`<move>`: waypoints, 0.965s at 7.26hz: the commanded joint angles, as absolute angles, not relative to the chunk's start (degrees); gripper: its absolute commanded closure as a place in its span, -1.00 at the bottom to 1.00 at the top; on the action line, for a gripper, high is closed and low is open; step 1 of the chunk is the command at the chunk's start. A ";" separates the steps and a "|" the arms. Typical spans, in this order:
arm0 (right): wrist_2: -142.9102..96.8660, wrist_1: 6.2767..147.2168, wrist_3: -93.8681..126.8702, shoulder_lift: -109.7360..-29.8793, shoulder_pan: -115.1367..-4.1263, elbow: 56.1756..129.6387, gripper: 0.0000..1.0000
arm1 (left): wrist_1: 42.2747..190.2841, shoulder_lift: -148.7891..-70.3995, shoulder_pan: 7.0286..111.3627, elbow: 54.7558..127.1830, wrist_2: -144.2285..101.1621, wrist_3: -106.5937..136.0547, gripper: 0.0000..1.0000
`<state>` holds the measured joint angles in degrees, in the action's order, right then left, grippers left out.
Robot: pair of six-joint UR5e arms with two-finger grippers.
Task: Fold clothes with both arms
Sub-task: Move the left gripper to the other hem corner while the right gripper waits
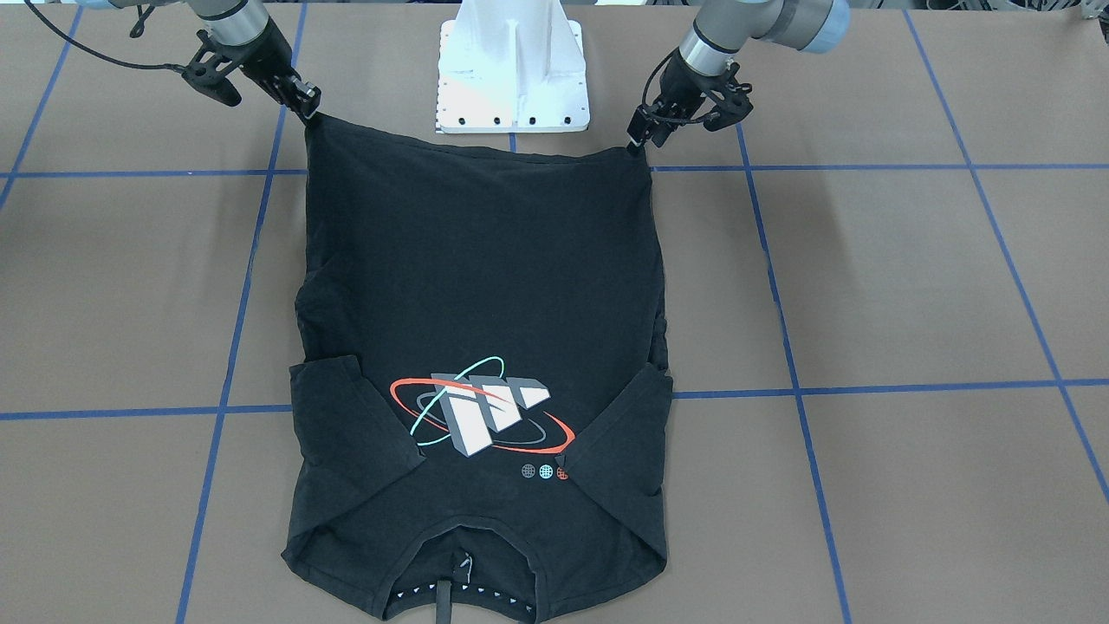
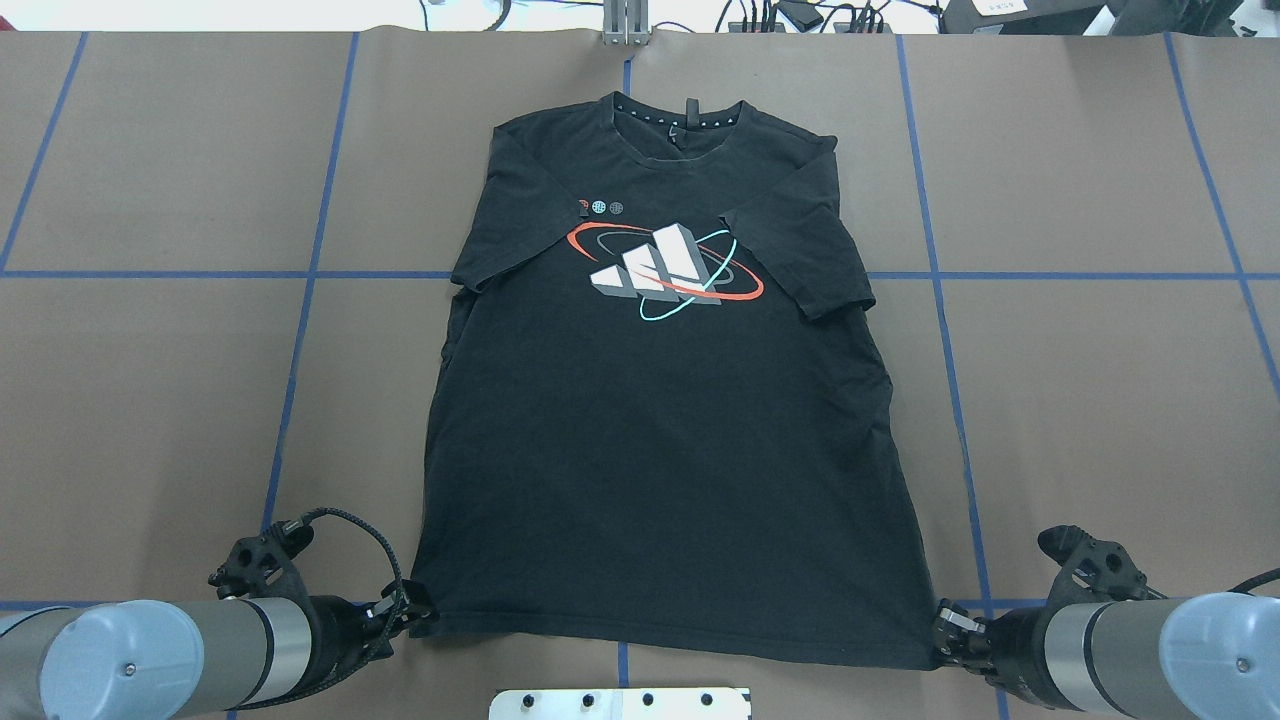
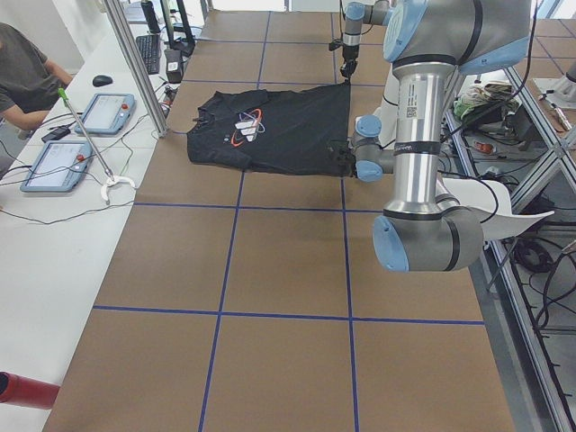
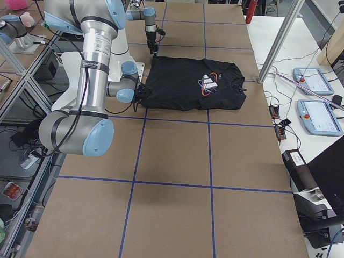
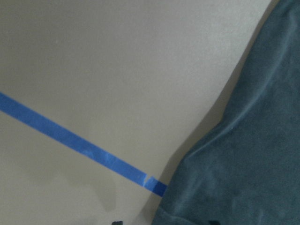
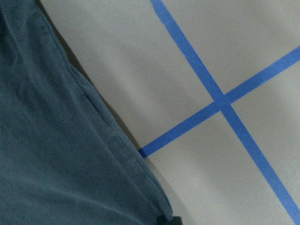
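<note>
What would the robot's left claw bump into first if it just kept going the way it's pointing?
The left gripper points at the near hem corner of the black T-shirt. Its jaws look already on that corner, so it would meet the shirt first.

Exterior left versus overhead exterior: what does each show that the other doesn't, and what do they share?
Only the exterior left view shows the operators' bench with two tablet pendants, a seated person and the left arm's full column. Only the overhead view shows both grippers closely, the left gripper and right gripper at the hem corners. Both show the black T-shirt lying flat, graphic up, with sleeves folded in.
</note>
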<state>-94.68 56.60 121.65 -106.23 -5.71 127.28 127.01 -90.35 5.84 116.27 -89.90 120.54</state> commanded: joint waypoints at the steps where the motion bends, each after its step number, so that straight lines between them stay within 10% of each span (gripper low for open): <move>1: -94.92 56.60 121.64 -106.26 -5.71 127.27 1.00 | 127.00 -90.79 5.71 116.19 -89.21 120.76 -0.28; 5: -95.01 56.60 121.64 -106.26 -5.71 127.18 1.00 | 127.09 -90.79 5.36 115.84 -89.30 120.76 -0.07; 7: -95.01 56.60 121.55 -106.26 -5.71 127.09 1.00 | 127.00 -90.97 5.36 115.75 -89.38 120.76 0.64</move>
